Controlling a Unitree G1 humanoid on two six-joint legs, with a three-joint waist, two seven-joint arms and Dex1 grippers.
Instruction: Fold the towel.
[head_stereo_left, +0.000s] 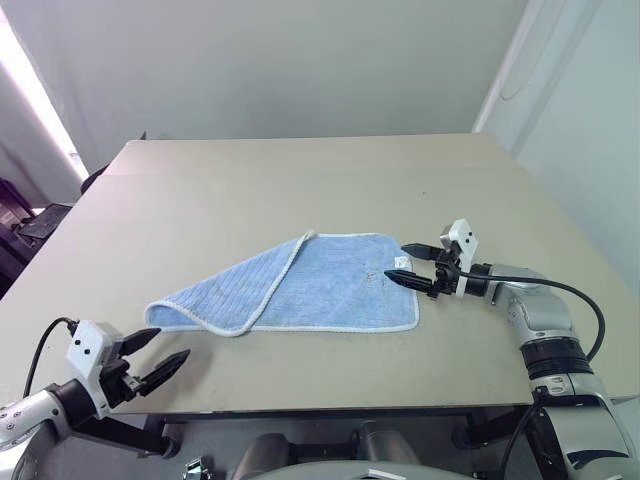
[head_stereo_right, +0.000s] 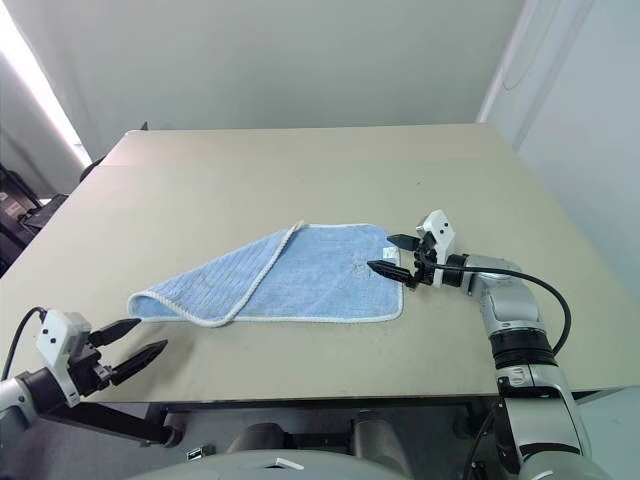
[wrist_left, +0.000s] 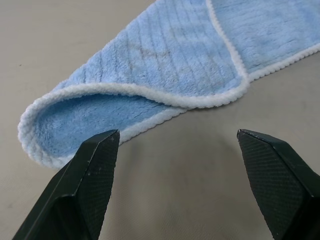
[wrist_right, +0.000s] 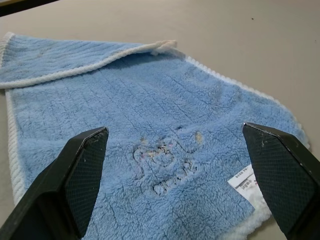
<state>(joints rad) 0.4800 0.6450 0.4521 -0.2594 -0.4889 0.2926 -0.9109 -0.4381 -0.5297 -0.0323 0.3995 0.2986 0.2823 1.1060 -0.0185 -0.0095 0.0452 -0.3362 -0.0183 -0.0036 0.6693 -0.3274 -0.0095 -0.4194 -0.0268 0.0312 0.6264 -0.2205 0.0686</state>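
1. The soft light-blue ribbed microfibre towel with a white stitched border (head_stereo_left: 300, 290) lies on the flat beige table top (head_stereo_left: 300, 180), toward the near edge and slightly to the robot's left of centre.

2. Progress, as a judgement: one fold looks made. The towel's left part is turned over diagonally onto the rest, so a long white-edged flap runs from a rounded fold on the left up to a corner near the far edge. The right part lies flat in a single layer. The outline is uneven, not a neat rectangle, so the fold seems partial or rough, and at least one more fold or a straightening probably remains.

3. The right gripper (head_stereo_left: 420, 266) hovers over the towel's right edge with its two black fingers spread wide. It holds nothing.

4. The left gripper (head_stereo_left: 155, 355) sits at the near left edge of the table, just short of the towel's rounded folded end. Its fingers are also wide apart and empty; in the left wrist view the fold lies beyond the fingertips (wrist_left: 107, 145), apart from them.

5. Writing: a small white tag (wrist_right: 243, 178) is sewn at the towel's right corner, with dark print too small to read.

6. A stitched or pressed motif (wrist_right: 162, 167) sits in the pile near that tag. It may hold letters, but I cannot make them out. No brand name is readable.
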